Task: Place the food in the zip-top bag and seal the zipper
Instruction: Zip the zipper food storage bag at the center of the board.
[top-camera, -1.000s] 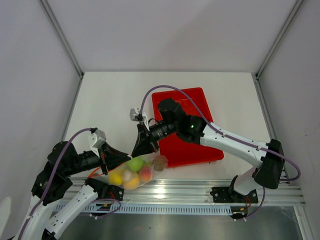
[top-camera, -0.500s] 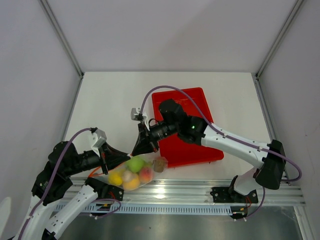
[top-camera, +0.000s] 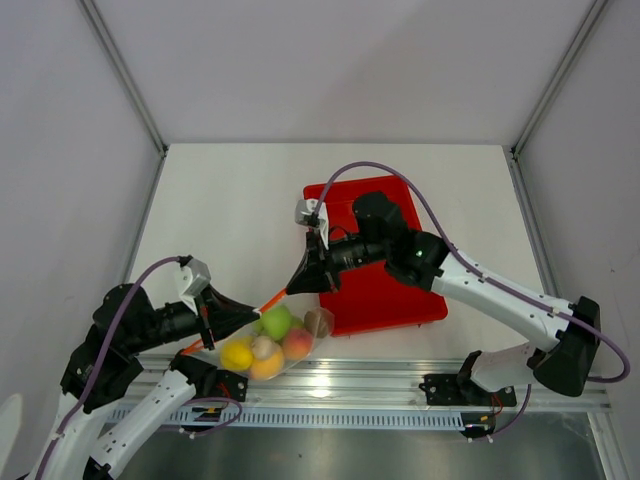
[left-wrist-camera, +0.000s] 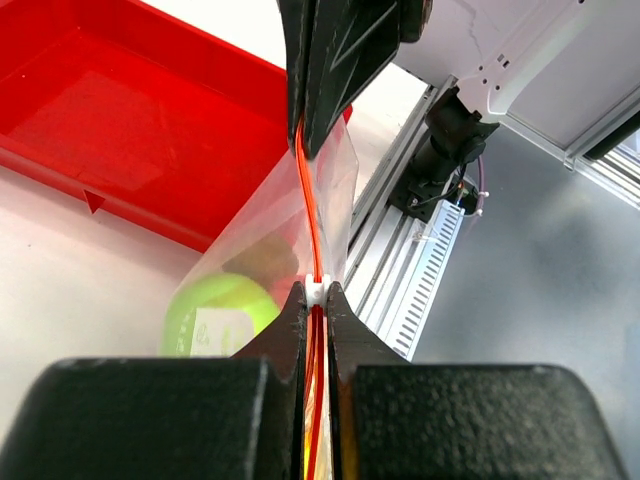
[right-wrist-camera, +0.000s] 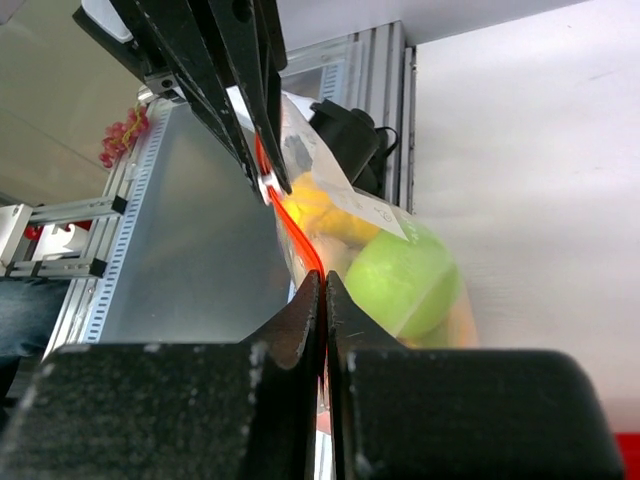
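The zip-top bag (top-camera: 272, 343) hangs between my two grippers near the table's front edge. It holds the food: green apple (top-camera: 276, 322), peach (top-camera: 296, 345), yellow pieces (top-camera: 238, 354) and a brown piece (top-camera: 318, 322). The orange-red zipper (top-camera: 272, 298) is stretched taut between them. My left gripper (top-camera: 213, 318) is shut partway along the zipper, with a small white piece at its fingertips (left-wrist-camera: 316, 290). My right gripper (top-camera: 297, 284) is shut on the zipper farther right (right-wrist-camera: 290, 225). The apple also shows in the left wrist view (left-wrist-camera: 215, 315) and the right wrist view (right-wrist-camera: 405, 280).
The red tray (top-camera: 400, 300) lies right of the bag under my right arm, and also shows in the left wrist view (left-wrist-camera: 130, 110). The metal rail (top-camera: 400, 385) runs along the table's front edge just below the bag.
My right gripper has slid right and away from the left one along the zipper. The strip is now pulled straighter and the bag has shifted a little right.
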